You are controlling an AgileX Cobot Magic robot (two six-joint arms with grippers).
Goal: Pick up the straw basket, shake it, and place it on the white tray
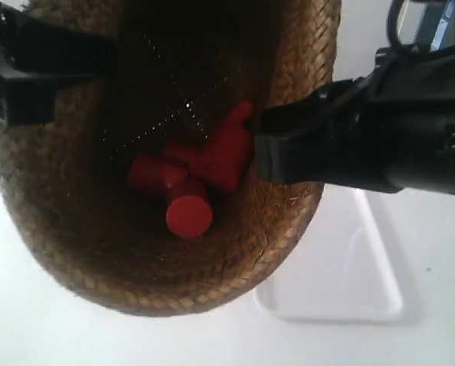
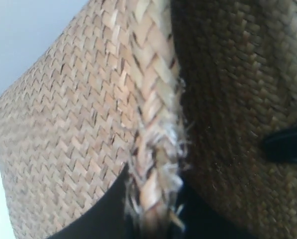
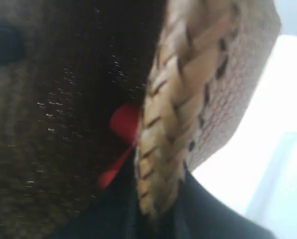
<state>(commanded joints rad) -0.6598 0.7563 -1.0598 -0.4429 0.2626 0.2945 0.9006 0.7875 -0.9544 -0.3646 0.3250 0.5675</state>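
1. The straw basket (image 1: 82,229) is held tilted, mouth toward the exterior camera, overlapping the tray's corner.
2. The white tray (image 1: 341,282) lies on the table (image 1: 29,328), clearest in the exterior view.
3. Wrist views show the grips: the left gripper (image 2: 153,219) clamps the braided rim (image 2: 148,124), and the right gripper (image 3: 155,214) pinches it too.
4. Red pieces (image 1: 189,183) lie inside, unseen from the left wrist.

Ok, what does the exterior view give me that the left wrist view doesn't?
Exterior only: red pieces lying inside the straw basket, and the white tray, partly hidden by it. Left wrist only: the basket's pale outer weave and the frayed braided rim pinched in the left pincer. Both: the basket's dark inner wall.
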